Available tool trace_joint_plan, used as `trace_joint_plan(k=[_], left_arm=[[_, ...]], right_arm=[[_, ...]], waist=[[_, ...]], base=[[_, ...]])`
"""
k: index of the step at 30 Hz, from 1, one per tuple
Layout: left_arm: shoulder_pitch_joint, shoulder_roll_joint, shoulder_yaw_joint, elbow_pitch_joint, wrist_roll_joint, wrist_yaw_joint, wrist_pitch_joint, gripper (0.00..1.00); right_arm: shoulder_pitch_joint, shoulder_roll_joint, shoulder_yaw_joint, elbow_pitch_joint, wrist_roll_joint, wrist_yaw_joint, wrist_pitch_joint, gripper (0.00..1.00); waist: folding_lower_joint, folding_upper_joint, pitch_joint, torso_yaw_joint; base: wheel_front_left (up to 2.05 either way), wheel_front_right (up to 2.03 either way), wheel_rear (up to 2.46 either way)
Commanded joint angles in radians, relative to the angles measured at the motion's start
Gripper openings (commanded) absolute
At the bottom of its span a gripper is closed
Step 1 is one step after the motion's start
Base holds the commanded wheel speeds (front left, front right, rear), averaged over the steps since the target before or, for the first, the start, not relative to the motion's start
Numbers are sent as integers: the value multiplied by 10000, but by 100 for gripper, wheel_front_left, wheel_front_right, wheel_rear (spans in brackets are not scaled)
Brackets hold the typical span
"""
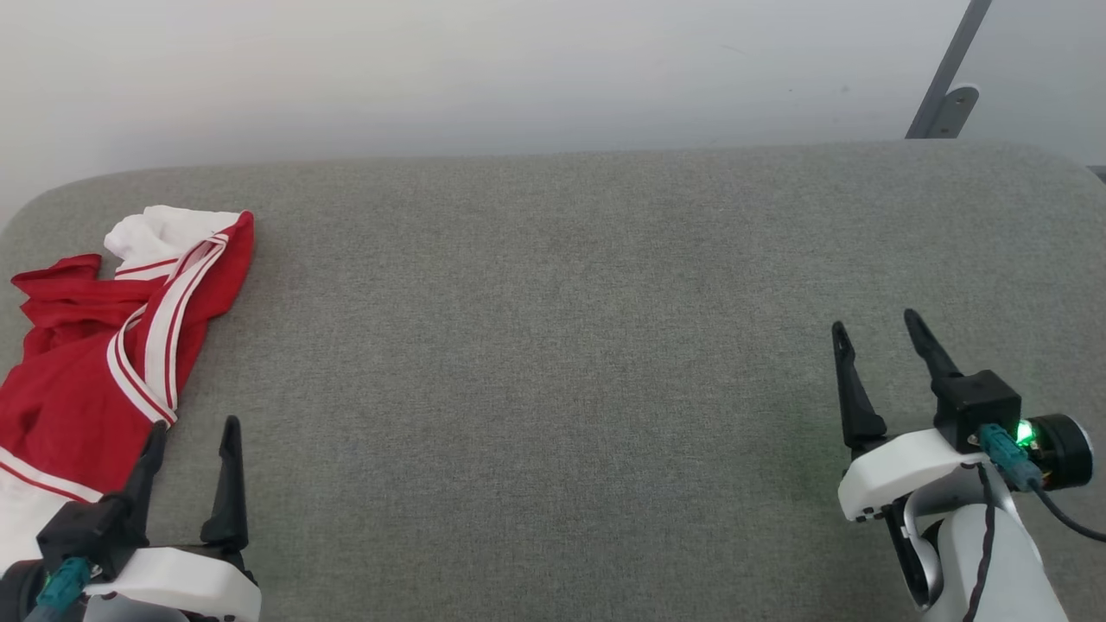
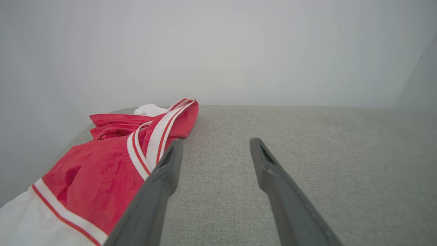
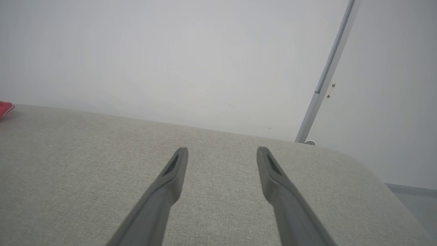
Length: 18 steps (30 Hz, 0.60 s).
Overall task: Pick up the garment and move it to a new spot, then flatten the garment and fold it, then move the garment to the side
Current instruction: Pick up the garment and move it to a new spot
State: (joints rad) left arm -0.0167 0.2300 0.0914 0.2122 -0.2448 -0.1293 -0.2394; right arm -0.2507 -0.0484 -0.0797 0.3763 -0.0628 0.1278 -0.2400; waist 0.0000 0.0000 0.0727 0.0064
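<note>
Red garment (image 1: pixel 78 371) bunched up, left edge of tabletop (image 1: pixel 553 345). left end effector (image 1: pixel 193 425) wide, empty, right beside it. right end effector (image 1: pixel 874 322) wide too, well apart.

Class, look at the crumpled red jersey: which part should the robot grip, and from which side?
Take the garment at its striped trim band, a raised fold on the edge nearest the open left gripper. Probably come in from the heap's right side, fingers straddling the fold.

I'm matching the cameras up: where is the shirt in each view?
Head: shirt crumpled at the left edge, by the left gripper.
Left wrist: shirt at lower left.
Right wrist: shirt, a red sliver at the far left edge.
Shared: grey table's far edge against the wall.
</note>
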Motion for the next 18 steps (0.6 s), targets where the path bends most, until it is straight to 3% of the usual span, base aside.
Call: trace_joint_plan(k=[1,18], left_arm=[[-12,87,-106,0,59,-19,-114,100],[-189,425,-427,270,-667,-2,-284,100]], right_arm=[[77,-27,-14,-137,-61,48,-121,100],[215,-32,135,-251,488,54,-275,100]], waist=[[0,0,13,-4],[0,0,87,226]], base=[[0,0,0],[0,0,0]])
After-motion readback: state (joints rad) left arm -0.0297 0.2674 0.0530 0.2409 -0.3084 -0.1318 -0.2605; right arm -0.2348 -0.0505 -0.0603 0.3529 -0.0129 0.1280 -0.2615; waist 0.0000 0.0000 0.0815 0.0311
